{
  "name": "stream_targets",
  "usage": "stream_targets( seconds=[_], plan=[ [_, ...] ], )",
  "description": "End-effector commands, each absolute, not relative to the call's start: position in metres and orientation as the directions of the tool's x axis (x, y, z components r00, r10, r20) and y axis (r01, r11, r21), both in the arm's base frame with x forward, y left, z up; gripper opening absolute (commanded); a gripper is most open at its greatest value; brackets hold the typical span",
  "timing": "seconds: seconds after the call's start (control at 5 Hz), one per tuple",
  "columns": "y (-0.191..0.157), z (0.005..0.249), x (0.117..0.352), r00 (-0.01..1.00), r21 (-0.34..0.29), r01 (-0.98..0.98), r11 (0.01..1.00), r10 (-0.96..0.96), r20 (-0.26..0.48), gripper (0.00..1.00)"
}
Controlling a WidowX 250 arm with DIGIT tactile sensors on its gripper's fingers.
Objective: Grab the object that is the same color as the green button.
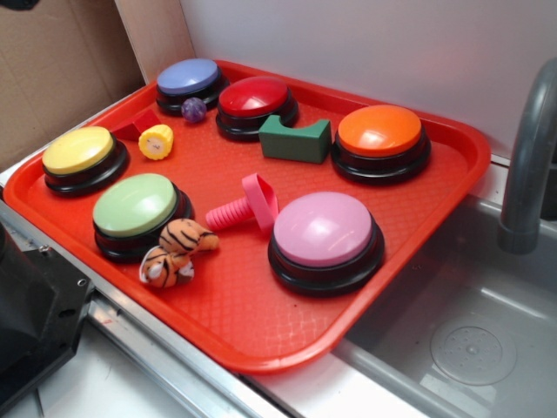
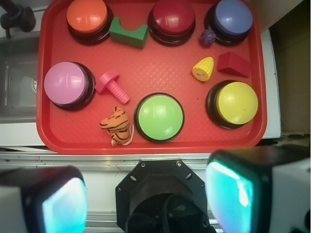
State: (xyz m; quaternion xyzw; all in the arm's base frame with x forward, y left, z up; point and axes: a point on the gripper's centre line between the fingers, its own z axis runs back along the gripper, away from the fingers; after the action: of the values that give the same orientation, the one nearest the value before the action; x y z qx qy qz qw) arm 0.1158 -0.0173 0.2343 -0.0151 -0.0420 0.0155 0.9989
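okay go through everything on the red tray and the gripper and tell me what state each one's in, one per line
Gripper: open, above the tray's near edge, holding nothing.
Green block: flat on the tray, notch up, between red and orange buttons, untouched.
Green button: upright, nothing pressing it.
Pink screw: lying on its side.
Toy tiger: lying beside the green button.
Yellow corn toy: lying on its side.
Red tray: flat on the counter.

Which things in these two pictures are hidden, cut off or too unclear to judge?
- Gripper: the wrist view shows only two blurred fingers at the bottom edge, tips cut off; absent from the exterior view.
- Red block: partly hidden in the exterior view behind the yellow button.
- Purple ball: small, surface detail unreadable.
- Dark green block: far side unseen in either view.
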Motion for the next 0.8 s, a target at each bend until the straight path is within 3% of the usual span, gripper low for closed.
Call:
stream_targets(
  seconds=[0.0,0.2,0.6],
  plan=[
    [-0.017,0.234,0.116,0.996,-0.031,-0.03,0.999,0.032,0.083,1.0],
    [-0.018,0.229,0.125,0.996,-0.012,0.032,0.999,-0.031,0.089,1.0],
    [-0.018,0.215,0.16,0.982,0.093,0.154,0.984,-0.163,0.097,1.0]
  ],
)
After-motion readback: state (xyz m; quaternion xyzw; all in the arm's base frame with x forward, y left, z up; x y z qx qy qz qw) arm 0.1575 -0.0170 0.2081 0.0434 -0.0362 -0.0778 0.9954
